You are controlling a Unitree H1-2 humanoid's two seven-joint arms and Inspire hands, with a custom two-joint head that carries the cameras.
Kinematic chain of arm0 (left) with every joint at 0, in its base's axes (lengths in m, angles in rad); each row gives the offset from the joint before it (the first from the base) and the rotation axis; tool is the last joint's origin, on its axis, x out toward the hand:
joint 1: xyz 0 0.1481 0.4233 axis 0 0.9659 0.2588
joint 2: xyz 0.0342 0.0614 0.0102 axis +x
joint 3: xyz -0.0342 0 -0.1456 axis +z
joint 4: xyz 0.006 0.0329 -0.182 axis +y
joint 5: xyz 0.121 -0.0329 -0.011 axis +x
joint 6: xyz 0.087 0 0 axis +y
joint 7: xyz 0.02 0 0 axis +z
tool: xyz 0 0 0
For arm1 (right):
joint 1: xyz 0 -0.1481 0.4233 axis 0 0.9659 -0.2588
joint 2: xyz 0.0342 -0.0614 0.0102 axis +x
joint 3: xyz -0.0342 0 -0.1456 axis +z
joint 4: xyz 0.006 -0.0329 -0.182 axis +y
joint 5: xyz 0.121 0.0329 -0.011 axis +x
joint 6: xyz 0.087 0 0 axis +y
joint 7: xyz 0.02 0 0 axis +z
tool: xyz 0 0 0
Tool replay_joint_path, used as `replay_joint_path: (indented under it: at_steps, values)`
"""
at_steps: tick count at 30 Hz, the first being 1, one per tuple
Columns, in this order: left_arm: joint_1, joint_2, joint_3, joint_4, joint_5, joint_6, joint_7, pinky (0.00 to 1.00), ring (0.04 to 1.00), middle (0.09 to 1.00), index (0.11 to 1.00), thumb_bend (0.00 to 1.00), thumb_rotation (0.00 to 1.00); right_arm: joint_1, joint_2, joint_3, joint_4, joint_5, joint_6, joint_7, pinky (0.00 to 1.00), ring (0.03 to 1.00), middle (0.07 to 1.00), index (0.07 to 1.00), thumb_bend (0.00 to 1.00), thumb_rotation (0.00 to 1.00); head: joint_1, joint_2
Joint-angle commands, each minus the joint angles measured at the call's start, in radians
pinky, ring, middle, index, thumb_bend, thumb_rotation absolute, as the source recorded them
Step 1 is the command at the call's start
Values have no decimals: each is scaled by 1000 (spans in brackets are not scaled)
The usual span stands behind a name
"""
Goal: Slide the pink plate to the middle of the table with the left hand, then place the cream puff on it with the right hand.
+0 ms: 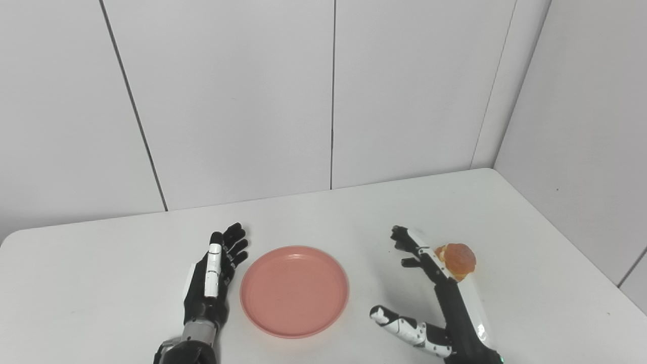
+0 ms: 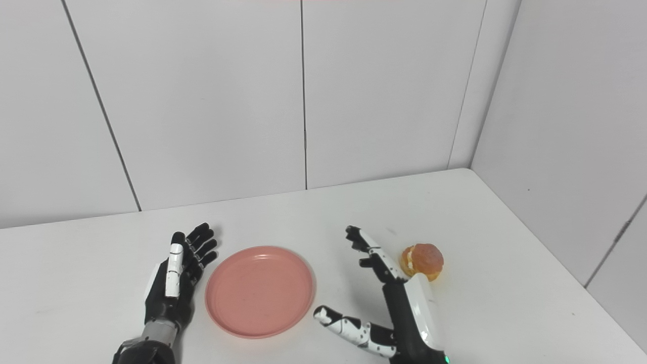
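The pink plate lies flat near the table's front, roughly at its middle, with nothing on it. My left hand rests just left of the plate's rim, fingers stretched out and open, a small gap between them and the plate. The cream puff, golden brown with a cream layer, sits on the table right of the plate. My right hand is open between plate and puff, thumb spread toward the plate, and its fingers lie just left of the puff; touch cannot be told.
The white table ends at a straight right edge well away from the puff. White wall panels close the back and right sides.
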Motion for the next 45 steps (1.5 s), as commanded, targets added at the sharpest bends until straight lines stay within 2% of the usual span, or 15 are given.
replay_joint_path:
  at_steps: [1,3,7,9,13,15,17,21,26,27,30,37,45]
  values:
    - [42,7,8,70,-16,51,-7,890,877,876,794,743,963,-37,-19,-14,-25,-41,35,5,651,771,833,856,833,769,-8,-7]
    - [39,11,13,82,-19,46,-13,903,883,884,801,743,963,-54,-31,-25,-22,-46,68,12,672,793,844,860,846,738,-9,-14]
    - [41,19,14,82,-11,46,-10,889,884,881,803,734,970,-87,-62,-51,-24,-4,149,56,684,808,866,864,883,616,1,-13]
    - [41,21,16,78,-12,48,-8,884,884,885,802,736,967,-105,-82,-58,-24,-1,174,72,673,808,867,863,897,592,3,-8]
    - [39,30,18,73,-13,52,-11,871,877,880,796,744,959,-148,-124,-78,-21,-5,226,92,740,827,867,855,911,556,3,-4]
    - [42,32,18,65,-14,60,-12,885,881,883,797,750,961,-179,-155,-96,-8,-2,256,104,740,846,876,864,899,482,3,-4]
    - [46,32,17,56,-13,66,-12,889,880,881,795,750,965,-206,-193,-103,3,-40,280,114,707,840,879,863,912,431,3,-1]
    - [51,33,11,52,-10,67,-15,890,882,884,803,753,973,-249,-279,-95,12,-149,312,148,646,812,869,846,949,389,2,4]
    - [52,30,8,48,-9,71,-14,893,882,879,799,745,973,-314,-386,-94,37,-217,402,262,651,838,880,839,995,324,0,6]
    - [53,29,7,48,-9,71,-14,882,878,873,796,744,973,-324,-398,-94,43,-222,417,278,630,839,885,837,999,257,0,6]
    - [54,27,3,45,-7,74,-14,871,872,868,793,746,976,-349,-438,-82,70,-245,450,324,587,824,883,833,1000,155,0,6]
    - [56,25,-5,41,-7,72,-15,872,869,868,799,738,983,-406,-529,-30,188,-314,514,434,574,825,876,817,1000,152,-2,6]
    - [60,22,-7,36,-8,80,-10,869,861,870,799,746,982,-458,-574,12,317,-324,532,531,553,778,863,806,1000,139,2,9]
